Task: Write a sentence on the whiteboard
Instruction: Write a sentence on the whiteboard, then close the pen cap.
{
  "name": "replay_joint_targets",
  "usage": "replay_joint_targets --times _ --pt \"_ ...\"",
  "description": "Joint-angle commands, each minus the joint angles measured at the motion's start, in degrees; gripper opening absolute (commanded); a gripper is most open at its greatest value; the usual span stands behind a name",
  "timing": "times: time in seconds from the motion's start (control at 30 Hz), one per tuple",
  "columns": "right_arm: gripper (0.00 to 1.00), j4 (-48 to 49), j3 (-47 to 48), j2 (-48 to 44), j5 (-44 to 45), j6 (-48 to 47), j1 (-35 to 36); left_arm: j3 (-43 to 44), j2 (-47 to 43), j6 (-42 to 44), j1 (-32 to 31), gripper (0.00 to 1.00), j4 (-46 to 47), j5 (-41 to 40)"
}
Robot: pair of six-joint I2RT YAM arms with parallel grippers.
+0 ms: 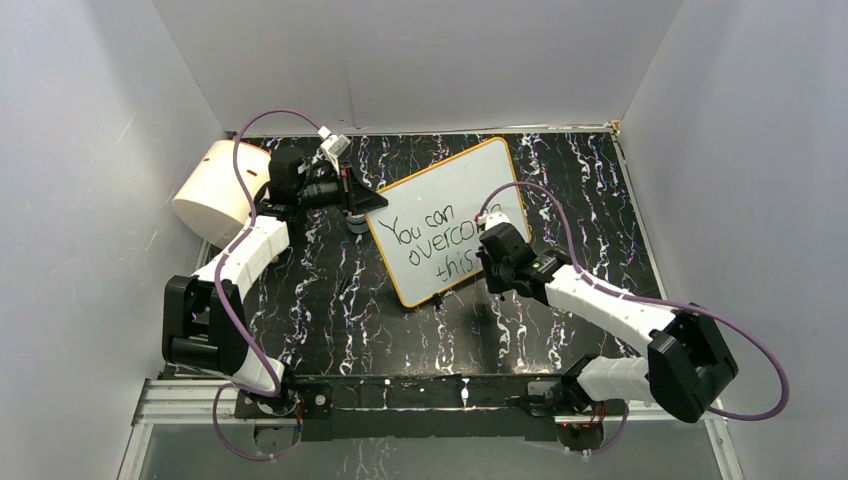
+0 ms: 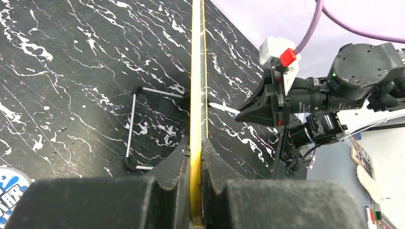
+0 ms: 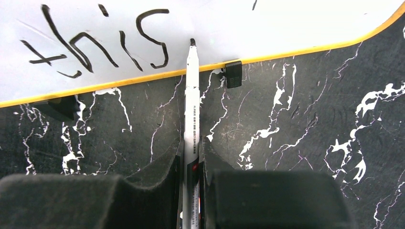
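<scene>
The whiteboard (image 1: pixel 462 185) stands mid-table (image 1: pixel 330 290), propped at a lean on a wire stand (image 2: pixel 131 129), face toward the arms, w/ black clip feet (image 3: pixel 233 74) on its lower rim. The sentence (image 1: pixel 432 245) reads "You can overcome this" in three lines; in the top view the right arm hides part of "overcome". By its looks the board is thin, stiff, prob light, w/ a glossy, slick face, so it'd likely skid or tip back under pen pressure. It's best held by the rim, not the face. The left gripper (image 2: pixel 196 152) has it there, jaws pressed tight on the yellow edge, board seen edge-on btw the pads

The marker (image 3: pixel 192 109) is slim, smooth and light, so a mid-barrel pinch suits it. The right gripper (image 3: pixel 192 160) is clamped on it there, nib aimed at the white just right of "this". Whether the nib touches the face or sits just off it can't be told. The writing looks done or nearly so

Containers: none clearly open. A cream cylinder (image 1: pixel 215 190) lies in the far-left corner, well apart from the board; whether it's hollow or holds anything doesn't show
</scene>
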Motion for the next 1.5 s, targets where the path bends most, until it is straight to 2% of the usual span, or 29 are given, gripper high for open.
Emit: replay_joint_targets --times 0.0,0.13,0.3,0.47,0.7,0.93,1.13,1.27,1.47 --pt "0.00 0.5 2.1 -5.3 1.0 -0.7 -0.5 -1.8 1.0 4.1 -2.5 0.00 -7.7 -2.0" --pt "0.00 -2.5 2.6 -9.8 1.8 -1.1 -0.5 -0.9 0.0 3.8 -2.5 0.01 -7.7 -3.0" --pt "0.00 -6.1 3.0 -14.3 3.2 -1.1 -0.5 0.6 -2.5 3.1 -2.5 0.21 -8.3 -6.4" --pt "0.00 -8.3 3.0 -17.6 4.1 -1.1 -0.5 3.1 -5.8 2.1 -2.5 0.48 -10.1 -12.8" --pt "0.00 -10.6 3.4 -21.0 5.9 -1.5 -0.5 3.7 -14.8 0.1 -2.5 0.60 -13.9 -23.6" --pt "0.00 -11.1 3.3 -25.3 7.5 -2.0 -0.5 -4.6 -29.3 -4.3 -2.5 0.62 -21.2 -42.0" --pt "0.00 -10.9 2.1 -29.2 7.6 -1.8 -0.6 -12.5 -38.3 -7.4 -2.6 0.63 -31.0 -51.0" --pt "0.00 -10.8 1.8 -30.3 7.0 -1.6 -0.5 -16.5 -38.4 -8.6 -2.6 0.62 -34.8 -52.9" --pt "0.00 -10.4 1.5 -31.9 6.6 -1.8 -0.5 -19.3 -31.8 -8.4 -2.6 0.56 -36.3 -53.1"
